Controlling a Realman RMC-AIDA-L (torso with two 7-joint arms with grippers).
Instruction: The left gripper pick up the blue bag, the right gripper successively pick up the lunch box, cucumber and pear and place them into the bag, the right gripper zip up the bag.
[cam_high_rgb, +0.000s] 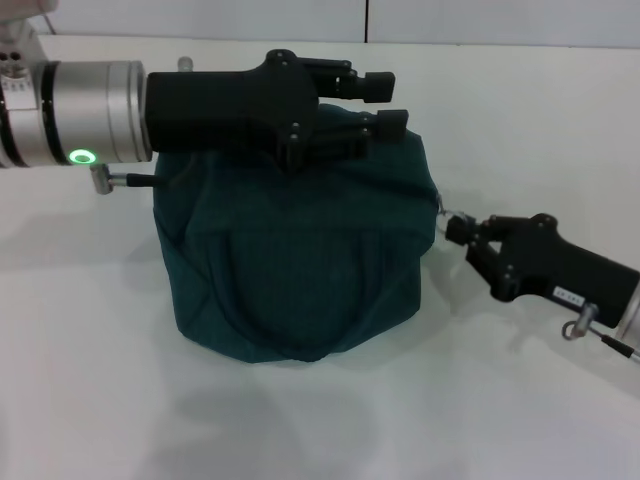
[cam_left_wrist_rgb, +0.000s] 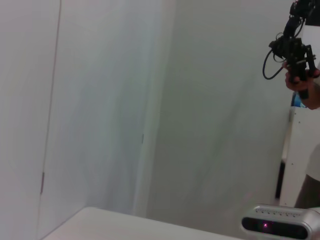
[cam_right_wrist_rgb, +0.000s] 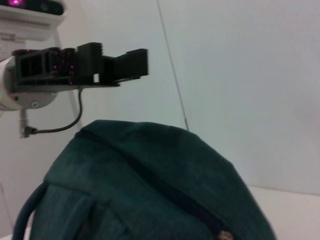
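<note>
Though its writing is unreadable — white label (cam_high_rgb: 568, 294) on right hand (cam_high_rgb: 452, 232), pinching blue bag's (cam_high_rgb: 300, 260) zipper pull; left hand (cam_high_rgb: 385, 103) spread.

I work in a bare robot lab: a plain white table (cam_high_rgb: 300, 420) under me, blank white wall panels (cam_left_wrist_rgb: 100, 100) all round, and at two o'clock a person holding a handheld controller rig (cam_left_wrist_rgb: 295, 50).

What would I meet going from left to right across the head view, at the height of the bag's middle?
Bare white table → dark teal-blue fabric bag → small metal zipper pull at the bag's right edge → black right gripper, its jaws at that pull. The left gripper sits higher, over the bag's top.
</note>
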